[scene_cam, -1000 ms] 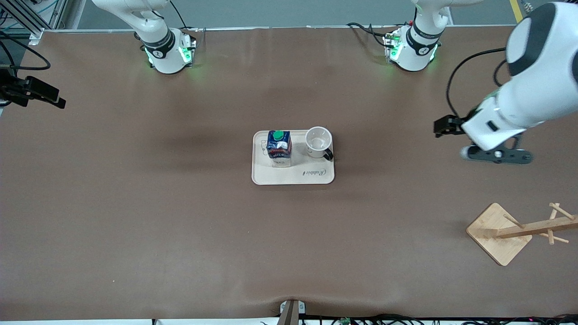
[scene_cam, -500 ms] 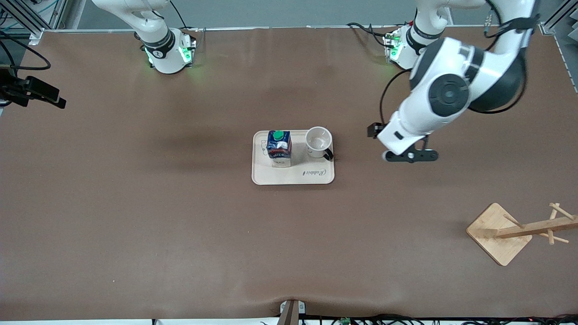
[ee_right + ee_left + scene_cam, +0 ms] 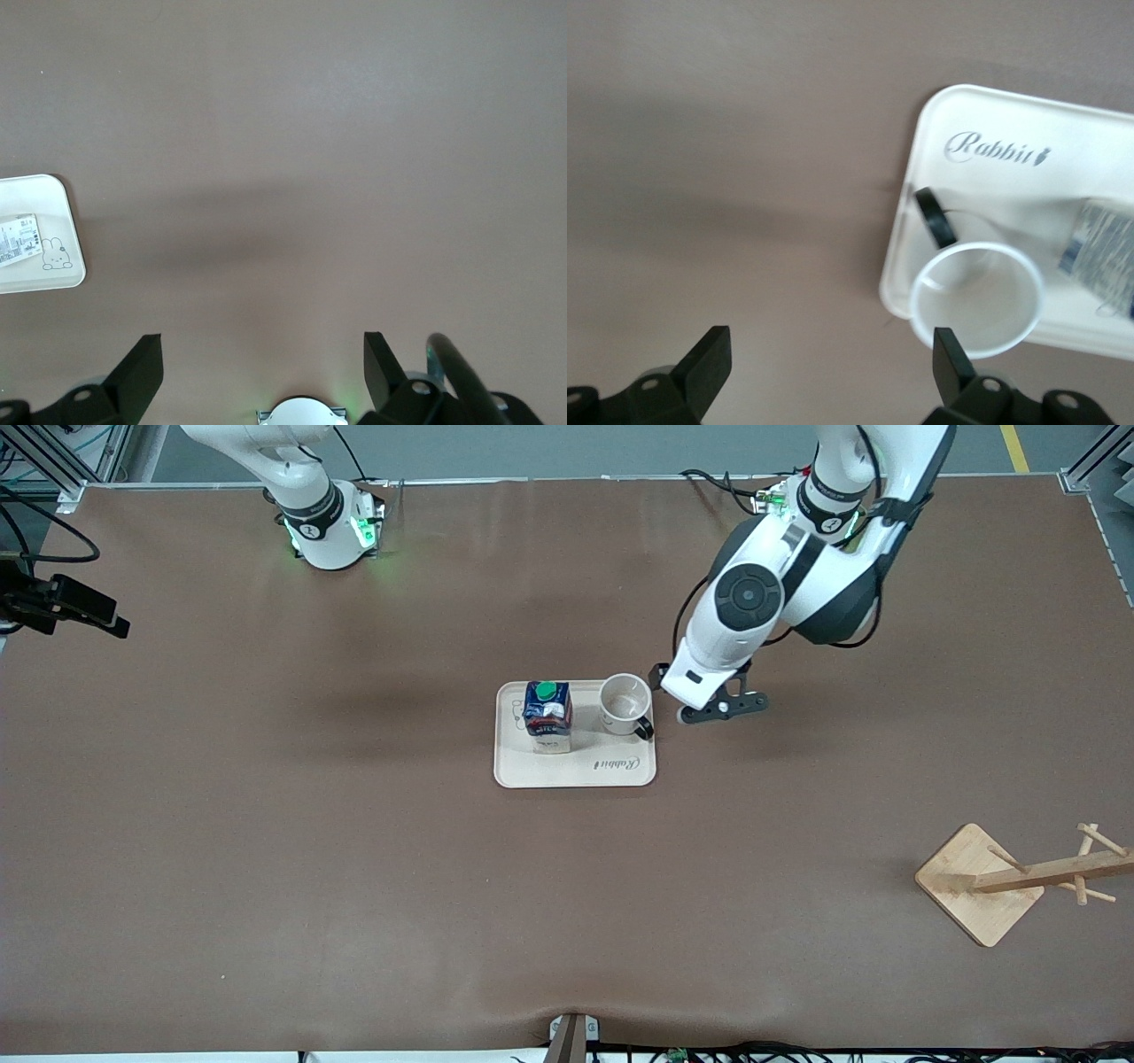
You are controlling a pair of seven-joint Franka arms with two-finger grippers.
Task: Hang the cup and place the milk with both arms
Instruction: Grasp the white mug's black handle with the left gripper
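Brown mat [image 3: 354, 850] from end to end, bare except for three things. Toward the right arm's end, waits: right gripper [image 3: 261, 354], fingers spread wide with nothing between them, over bare mat close to its own base, probably parked until the milk's turn comes. Can be found at the left edge of the front view; the right wrist view shows it too, with a corner of the tray at its edge. Mid-table, cream plastic tray [image 3: 576, 778] carrying both task things upright and near each other, apart: milk [image 3: 547, 716] at the side toward the right arm, cup [image 3: 625, 704] at the side toward the left arm, mouth up, black handle turned out toward the front camera and the left arm's end, so seemingly easy to reach from there. Just beside the tray, hovers over the mat next to the cup: left gripper [image 3: 719, 708], jaws fully apart and empty, looking lined up for a grasp of the cup. Height above the mat hard to judge. Smiley face not visible from above; milk cut off in the left wrist view. Well apart, near the front camera at the left arm's end, wooden rack [image 3: 979, 881] with bare pegs, ready for hanging, top running out of view.
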